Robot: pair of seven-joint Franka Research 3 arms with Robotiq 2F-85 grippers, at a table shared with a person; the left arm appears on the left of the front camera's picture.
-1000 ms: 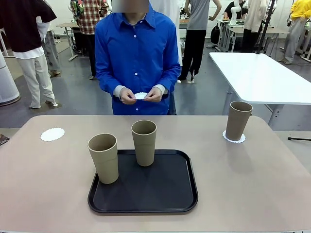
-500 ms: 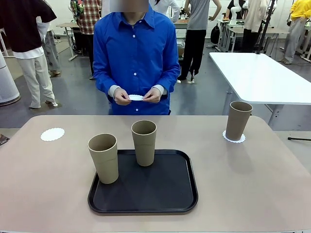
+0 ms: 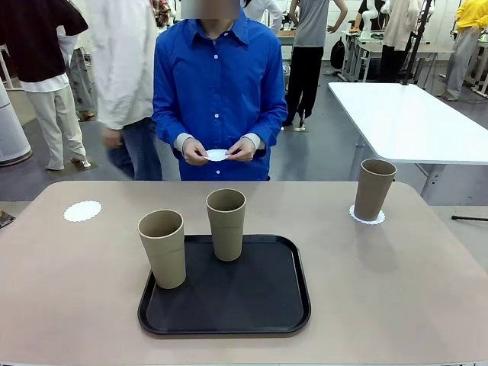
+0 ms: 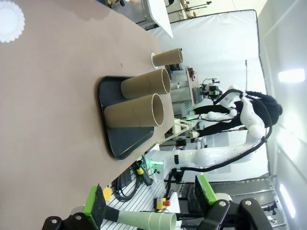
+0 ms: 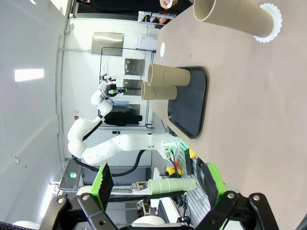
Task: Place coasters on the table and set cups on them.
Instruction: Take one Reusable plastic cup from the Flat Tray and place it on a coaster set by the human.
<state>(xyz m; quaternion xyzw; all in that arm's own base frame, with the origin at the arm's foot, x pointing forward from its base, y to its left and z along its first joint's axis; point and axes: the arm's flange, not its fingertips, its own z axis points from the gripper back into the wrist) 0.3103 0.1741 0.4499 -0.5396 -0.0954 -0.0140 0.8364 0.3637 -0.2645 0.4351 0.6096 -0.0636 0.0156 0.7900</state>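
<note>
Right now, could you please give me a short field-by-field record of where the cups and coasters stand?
placed: right cup upright on right coaster, far right of the table
waiting: front cup and middle cup, both upright on the black tray
unused: bare coaster lying flat at the table's far left
in hand: held coaster between the person's hands
arms: left end effector open, empty; right end effector open, empty

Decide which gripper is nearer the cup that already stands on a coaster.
Right. The right gripper has that cup ahead with nothing between; from the left gripper it stands farthest off, beyond the tray and the other two cups.
</note>
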